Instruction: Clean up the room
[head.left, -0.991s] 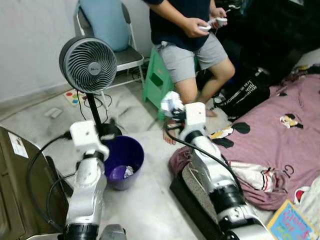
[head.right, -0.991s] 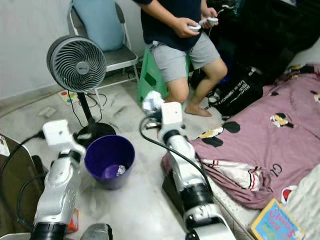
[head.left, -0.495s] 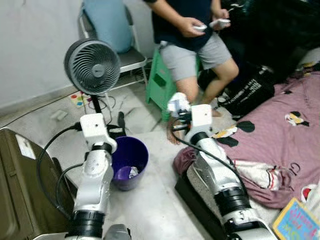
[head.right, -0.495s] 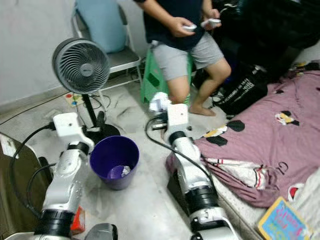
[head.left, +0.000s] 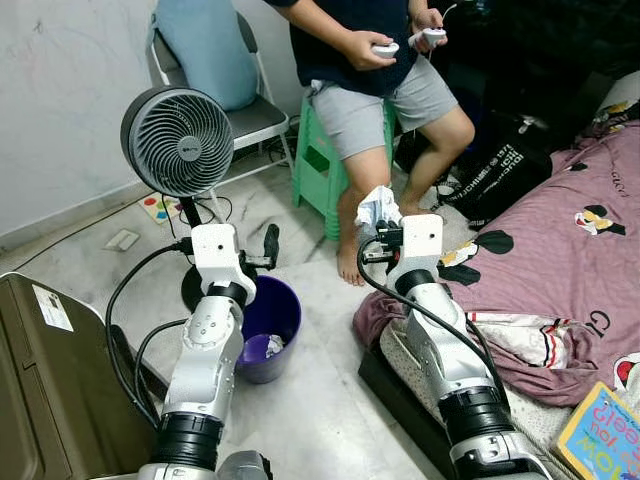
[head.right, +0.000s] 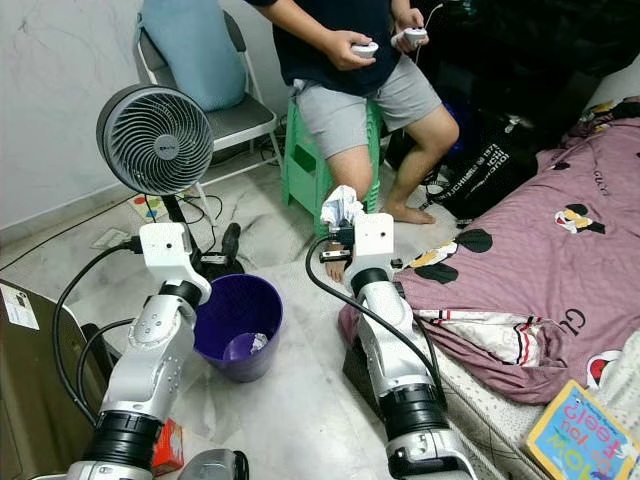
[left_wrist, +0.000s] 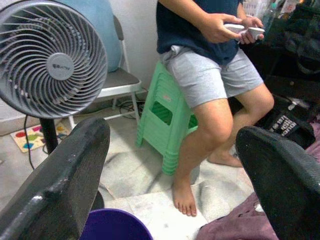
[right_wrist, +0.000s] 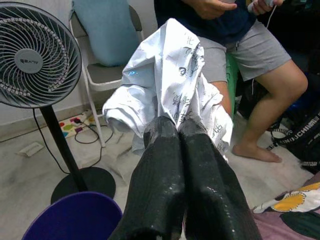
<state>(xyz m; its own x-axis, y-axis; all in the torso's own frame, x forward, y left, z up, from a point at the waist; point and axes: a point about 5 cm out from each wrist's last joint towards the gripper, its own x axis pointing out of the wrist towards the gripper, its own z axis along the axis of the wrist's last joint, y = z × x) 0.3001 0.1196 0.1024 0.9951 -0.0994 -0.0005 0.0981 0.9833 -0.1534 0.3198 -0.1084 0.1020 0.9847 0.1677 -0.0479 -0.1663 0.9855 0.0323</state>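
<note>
Your right gripper (right_wrist: 177, 130), pinched shut on the crumpled paper (right_wrist: 172, 75), holds it high, right of the purple bin (head.right: 238, 325), ready for dropping; your left gripper (head.left: 268, 245) hovers wide open, empty.

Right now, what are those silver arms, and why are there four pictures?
They belong to a walking robot that tidies rooms. Two pictures come from cameras on its head, looking down at the floor. The other two come from a camera on each wrist, looking along black fingers. The right gripper pinches a crumpled white paper. The left gripper is open, holding nothing. Between the arms stands a purple bin with a bit of rubbish inside. Nearby are a fan, a person on a green stool, and a pink blanket.
</note>
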